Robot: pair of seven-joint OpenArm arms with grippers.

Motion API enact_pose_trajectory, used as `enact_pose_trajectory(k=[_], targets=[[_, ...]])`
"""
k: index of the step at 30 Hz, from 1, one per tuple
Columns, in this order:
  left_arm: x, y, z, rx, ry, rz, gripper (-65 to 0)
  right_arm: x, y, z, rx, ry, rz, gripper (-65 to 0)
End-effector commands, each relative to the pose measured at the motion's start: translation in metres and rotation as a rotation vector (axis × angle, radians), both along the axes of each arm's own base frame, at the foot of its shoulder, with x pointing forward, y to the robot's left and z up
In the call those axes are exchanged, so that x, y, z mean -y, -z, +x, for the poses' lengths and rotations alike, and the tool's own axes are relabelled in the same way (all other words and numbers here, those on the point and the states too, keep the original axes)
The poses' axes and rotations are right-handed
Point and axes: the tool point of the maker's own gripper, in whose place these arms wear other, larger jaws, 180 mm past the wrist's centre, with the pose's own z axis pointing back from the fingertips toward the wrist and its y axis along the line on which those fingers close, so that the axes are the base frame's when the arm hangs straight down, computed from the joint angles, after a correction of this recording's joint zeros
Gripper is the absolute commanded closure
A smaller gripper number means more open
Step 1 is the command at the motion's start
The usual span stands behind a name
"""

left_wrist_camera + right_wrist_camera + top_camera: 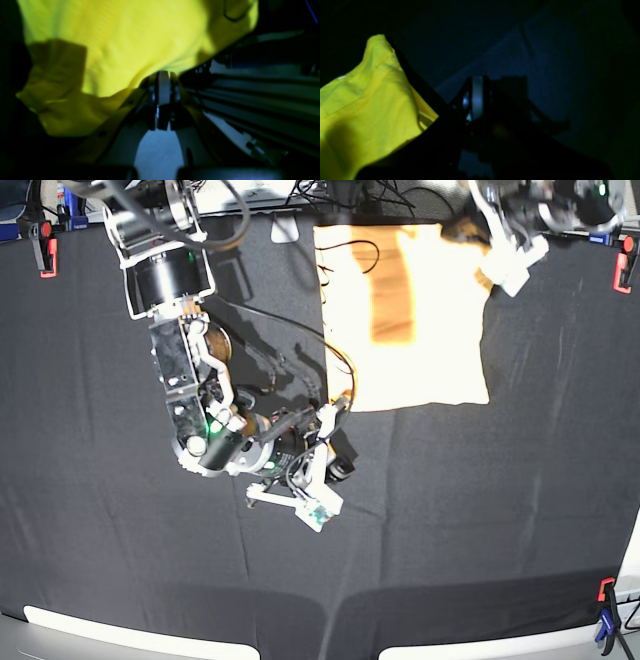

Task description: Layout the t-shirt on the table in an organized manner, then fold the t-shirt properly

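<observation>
The t-shirt (405, 315) lies on the black table (500, 510) as a roughly square, already doubled-over block near the far edge, slightly right of centre in the base view, with a darker orange strip running along its length near the middle. My right gripper (322, 418) sits at the block's near corner on the base view's left; its fingertips are at or just off the edge there, and I cannot tell whether they touch the cloth. In the right wrist view the jaws of that right gripper (477, 100) stand pressed together with nothing between them, and the yellow cloth lies off to my left, beside the fingers rather than in them. My left gripper (163, 82) is at the far corner on the opposite side, jaws likewise drawn together; the cloth begins right at their tips, though I cannot make out whether any cloth is pinched. As I judge it, the next fold turns on this diagonal: each arm owns one opposite corner, the right nearer the near edge, the left nearer the far edge.
</observation>
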Motion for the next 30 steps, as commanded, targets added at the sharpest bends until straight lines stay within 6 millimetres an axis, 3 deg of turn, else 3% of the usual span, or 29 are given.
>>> enact_pose_trajectory(k=[1,5,8,12,17,23,30], targets=[[-0.002,0.002,0.000,-0.005,-0.005,-0.008,0.0,-0.004,-0.020,0.009,0.052,-0.007,0.031,0.0],[-0.010,0.028,-0.003,-0.083,-0.043,-0.017,0.0,-0.003,-0.017,0.009,0.043,-0.007,0.023,0.0],[-0.015,0.038,0.008,-0.095,-0.068,-0.026,0.0,-0.002,-0.007,0.008,0.014,-0.003,0.017,0.0],[-0.023,0.039,0.038,-0.026,-0.089,-0.002,0.0,0.001,0.009,0.004,-0.047,0.000,-0.001,0.0],[-0.049,0.044,0.084,0.056,-0.188,0.113,0.0,0.004,0.016,-0.003,-0.098,-0.009,-0.018,0.0],[-0.072,0.031,0.133,0.172,-0.229,0.148,0.0,0.014,0.030,-0.013,-0.156,-0.012,-0.082,0.0],[-0.101,0.007,0.177,0.296,-0.294,0.167,0.0,0.015,0.053,-0.050,-0.318,-0.061,-0.105,0.0]])
